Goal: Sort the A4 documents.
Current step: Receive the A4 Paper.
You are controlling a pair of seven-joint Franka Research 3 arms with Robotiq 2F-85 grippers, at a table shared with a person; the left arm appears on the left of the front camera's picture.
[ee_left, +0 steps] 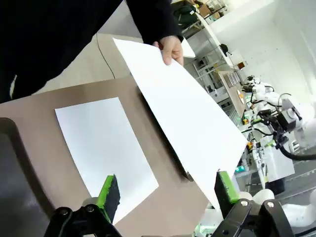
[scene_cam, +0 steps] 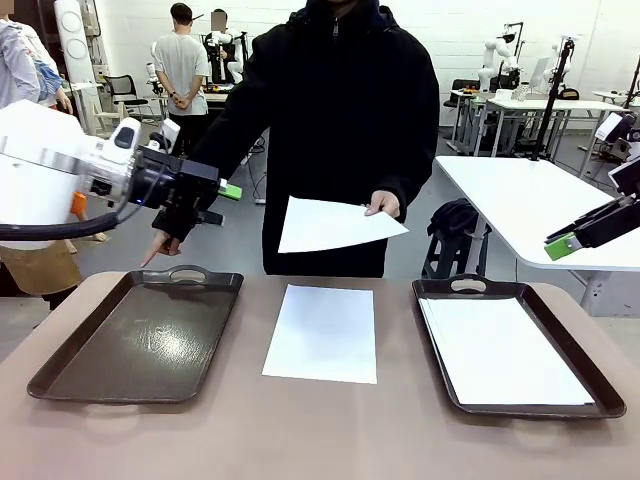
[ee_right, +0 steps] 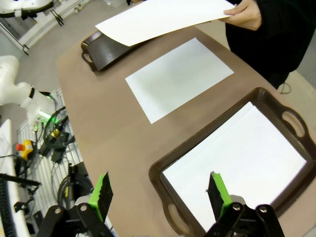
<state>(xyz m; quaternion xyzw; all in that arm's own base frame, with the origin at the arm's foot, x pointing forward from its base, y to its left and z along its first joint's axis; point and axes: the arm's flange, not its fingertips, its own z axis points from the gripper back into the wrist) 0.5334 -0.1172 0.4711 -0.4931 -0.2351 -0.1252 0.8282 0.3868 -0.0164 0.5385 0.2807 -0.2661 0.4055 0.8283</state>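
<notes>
Left fingers (ee_left: 108,195) spread wide, green pads well apart, nothing between them. They hang in the air to the left of the middle sheet (scene_cam: 322,332), above the far end of the left tray (scene_cam: 60,385), tips turned toward the counter's middle. In the left wrist view the middle sheet (ee_left: 106,148) lies below and beyond the pads.

Right fingers (ee_right: 102,192) also fully spread and gripping nothing. In the front view they (scene_cam: 562,245) sit raised, well to the right of the middle sheet, past the right tray's (scene_cam: 600,395) far corner.

Middle sheet: plain white, flat on the brown counter (scene_cam: 320,440), lying between the two dark handled trays and touching neither.

Right of the middle sheet: the right tray carries white paper (scene_cam: 500,350) flat inside its rim. From the right wrist this paper (ee_right: 242,163) covers most of the tray floor. Whether it is one sheet or several, cannot tell.

Left of the middle sheet: the left tray shows its dark glossy floor.

Beyond the middle sheet, a person in black stands at the far edge of the counter. One hand (scene_cam: 382,206) holds another white sheet (scene_cam: 335,222) by its edge, lifted above the counter and roughly level, over the far end of the middle sheet. The other hand (scene_cam: 160,248) points a finger down at the far rim of the left tray, just under the left fingers.
</notes>
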